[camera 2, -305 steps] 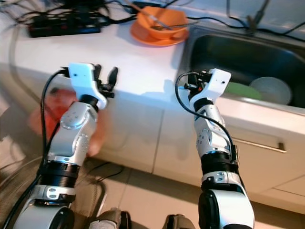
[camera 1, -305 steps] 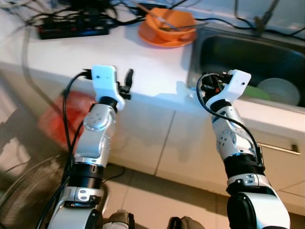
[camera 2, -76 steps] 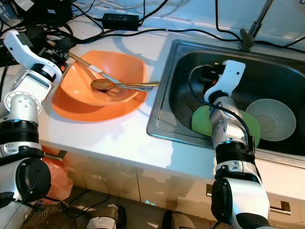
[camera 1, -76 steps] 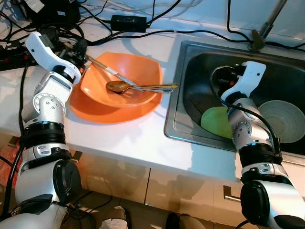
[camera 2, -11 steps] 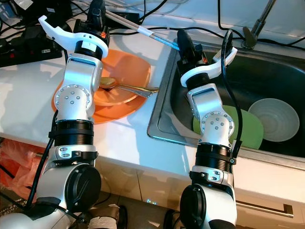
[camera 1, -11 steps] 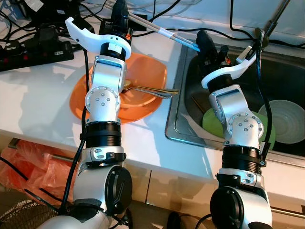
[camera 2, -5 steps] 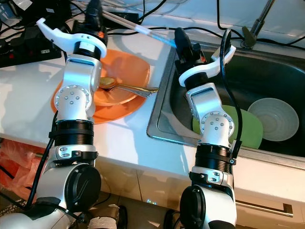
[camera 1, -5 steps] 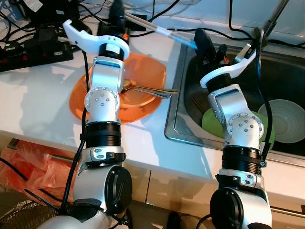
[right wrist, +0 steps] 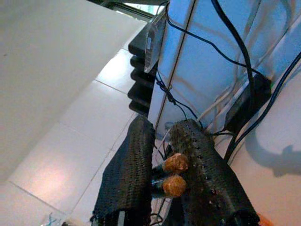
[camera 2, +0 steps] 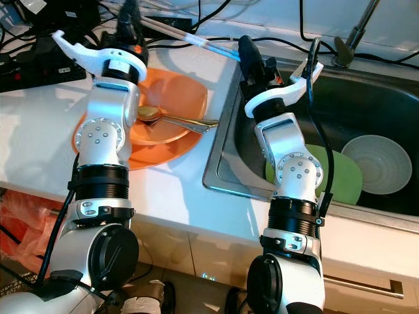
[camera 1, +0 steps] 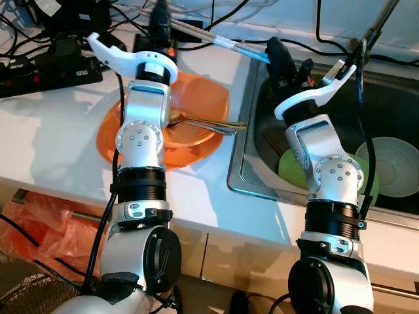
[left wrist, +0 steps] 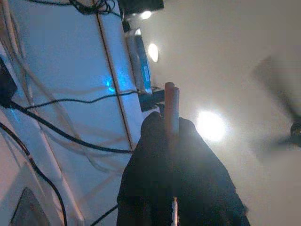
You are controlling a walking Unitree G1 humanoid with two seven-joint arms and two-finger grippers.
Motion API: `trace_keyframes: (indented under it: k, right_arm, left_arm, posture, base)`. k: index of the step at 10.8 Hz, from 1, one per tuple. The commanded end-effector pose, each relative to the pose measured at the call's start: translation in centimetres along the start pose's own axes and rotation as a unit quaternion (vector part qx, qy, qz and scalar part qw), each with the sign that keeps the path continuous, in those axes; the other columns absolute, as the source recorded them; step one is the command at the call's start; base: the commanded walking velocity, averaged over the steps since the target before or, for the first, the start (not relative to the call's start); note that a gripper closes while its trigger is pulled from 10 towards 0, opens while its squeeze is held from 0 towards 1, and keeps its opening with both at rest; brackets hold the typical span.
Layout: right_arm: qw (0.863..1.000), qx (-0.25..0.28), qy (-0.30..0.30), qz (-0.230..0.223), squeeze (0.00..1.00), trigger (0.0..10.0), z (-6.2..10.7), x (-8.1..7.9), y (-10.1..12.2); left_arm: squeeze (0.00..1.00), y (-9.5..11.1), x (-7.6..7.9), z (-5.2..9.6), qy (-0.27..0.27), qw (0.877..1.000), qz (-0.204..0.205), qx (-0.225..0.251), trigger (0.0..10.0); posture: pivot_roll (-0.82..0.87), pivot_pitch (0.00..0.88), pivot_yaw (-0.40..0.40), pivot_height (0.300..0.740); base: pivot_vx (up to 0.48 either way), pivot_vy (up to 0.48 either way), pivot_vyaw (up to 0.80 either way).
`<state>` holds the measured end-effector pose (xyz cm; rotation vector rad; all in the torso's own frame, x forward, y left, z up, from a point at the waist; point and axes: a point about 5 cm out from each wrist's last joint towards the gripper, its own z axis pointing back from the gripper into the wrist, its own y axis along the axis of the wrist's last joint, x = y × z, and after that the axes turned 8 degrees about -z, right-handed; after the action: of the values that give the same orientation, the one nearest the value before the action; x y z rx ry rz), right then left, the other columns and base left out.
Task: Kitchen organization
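A pair of chopsticks (camera 1: pixel 219 41) hangs in the air over the counter, spanning between my two grippers. My left gripper (camera 1: pixel 161 23) is shut on the end above the orange bowl (camera 1: pixel 200 98); the left wrist view shows the chopstick tips (left wrist: pixel 171 101) poking out between its fingers. My right gripper (camera 1: pixel 275 55) is shut on the other end at the sink's back-left corner, and two round chopstick ends (right wrist: pixel 171 175) sit between its pads in the right wrist view. The bowl rests on an orange plate (camera 1: pixel 114 140) and holds a metal spoon (camera 1: pixel 203 123).
A steel sink (camera 1: pixel 245 176) on the right holds a green plate (camera 1: pixel 291 167) and a white bowl (camera 1: pixel 396 167). A faucet (camera 1: pixel 380 26) rises behind it. A black power strip (camera 1: pixel 46 69) and cables lie at the back left of the white counter (camera 1: pixel 52 131).
Both grippers stay shut on the chopsticks. The pair has shifted only slightly over the last second, hovering at the same place above the bowl and sink edge.
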<state>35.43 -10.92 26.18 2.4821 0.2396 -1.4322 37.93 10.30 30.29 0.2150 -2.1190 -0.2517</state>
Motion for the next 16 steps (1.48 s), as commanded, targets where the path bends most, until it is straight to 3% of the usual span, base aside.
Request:
trace_keyframes:
  k: [1,4,5,6,11,12,16]
  right_arm:
    - [1.0,-0.006,0.0,-0.029,0.0,10.0,0.1,0.2,-1.5]
    - [0.999,-0.007,0.001,-0.035,0.0,10.0,0.1,0.1,-1.6]
    - [0.999,-0.007,0.001,-0.036,0.0,9.1,0.1,0.1,-1.7]
    - [0.999,-0.005,-0.001,-0.038,0.0,0.0,0.2,0.2,-1.7]
    - [0.999,-0.003,-0.003,-0.044,0.0,0.0,0.2,0.2,-1.7]
    - [0.999,-0.003,-0.002,-0.045,0.0,0.0,0.2,0.2,-1.7]
    - [0.998,0.016,-0.006,-0.057,0.0,0.0,0.1,0.2,-1.0]
  left_arm:
    - [0.0,-4.0,0.9,0.3,-0.006,0.998,0.055,-0.041,10.0]
    - [0.0,-4.8,0.6,0.4,0.001,0.997,0.054,-0.059,10.0]
    - [0.0,-4.8,0.6,0.4,0.001,0.997,0.055,-0.06,10.0]
    - [0.0,-4.8,0.5,0.4,0.001,0.997,0.055,-0.061,10.0]
    - [0.0,-5.1,0.5,0.5,0.0,0.996,0.044,-0.073,10.0]
    - [1.0,-5.3,0.7,0.5,-0.008,0.996,0.041,-0.082,10.0]
    - [1.0,-5.8,1.1,0.7,-0.023,0.994,0.043,-0.097,10.0]
  posture:
    - [0.05,0.13,0.014,0.723]
    - [0.05,0.13,0.017,0.723]
    - [0.05,0.131,0.018,0.723]
    - [0.05,0.13,0.017,0.723]
    - [0.05,0.129,0.017,0.723]
    - [0.05,0.129,0.017,0.723]
    - [0.05,0.124,0.019,0.723]
  base:
    - [0.0,0.0,0.0]
    - [0.0,0.0,0.0]
    - [0.0,0.0,0.0]
    - [0.0,0.0,0.0]
    - [0.0,0.0,0.0]
    - [0.0,0.0,0.0]
    - [0.0,0.0,0.0]
